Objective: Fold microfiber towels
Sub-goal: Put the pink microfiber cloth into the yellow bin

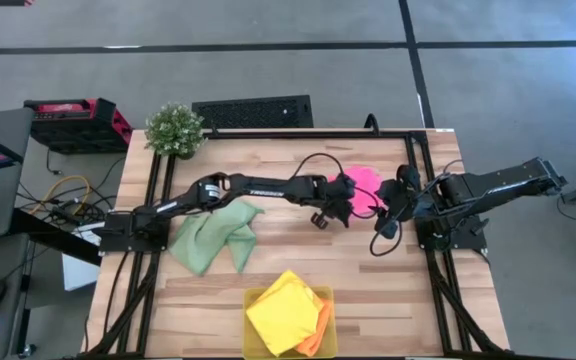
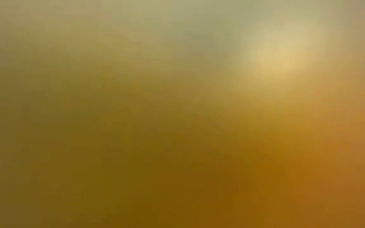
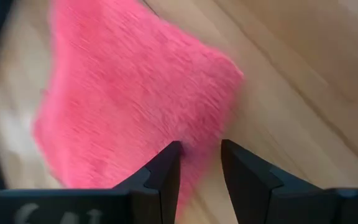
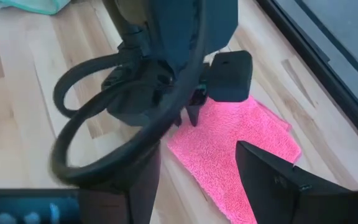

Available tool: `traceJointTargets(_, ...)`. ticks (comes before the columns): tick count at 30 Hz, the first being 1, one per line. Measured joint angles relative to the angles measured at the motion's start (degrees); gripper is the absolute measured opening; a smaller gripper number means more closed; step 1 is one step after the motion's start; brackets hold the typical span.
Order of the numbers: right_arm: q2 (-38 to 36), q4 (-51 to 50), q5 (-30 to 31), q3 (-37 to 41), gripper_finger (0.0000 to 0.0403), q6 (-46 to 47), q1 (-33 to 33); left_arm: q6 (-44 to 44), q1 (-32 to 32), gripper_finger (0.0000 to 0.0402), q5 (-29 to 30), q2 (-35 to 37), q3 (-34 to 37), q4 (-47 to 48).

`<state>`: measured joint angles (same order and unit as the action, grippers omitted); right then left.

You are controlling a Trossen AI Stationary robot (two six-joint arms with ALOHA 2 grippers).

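The pink towel lay flat on the desk between both arms, directly under the left claw, whose fingers were slightly apart and empty over its near edge, while the half-open, empty right claw waited just beside.

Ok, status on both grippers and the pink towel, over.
Left gripper open, fingers straddling the pink towel edge. Right gripper open beside it. Left arm's cable crowds the right wrist view; low view blocked.
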<state>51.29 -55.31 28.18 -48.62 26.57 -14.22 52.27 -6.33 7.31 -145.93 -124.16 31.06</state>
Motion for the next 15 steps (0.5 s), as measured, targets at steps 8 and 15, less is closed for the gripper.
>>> traceJointTargets(8, 0.0, 0.0, -0.5, 0.0, 0.0233, 0.0, 0.0, 3.4, 0.1, 0.0109, 2.4, -1.8, -0.2, -5.4)
traceJointTargets(15, 0.0, 0.0, -1.3, 0.0, 0.0233, 0.0, 0.0, 3.7, 0.8, 0.006, 7.5, -2.8, -0.4, -4.3)
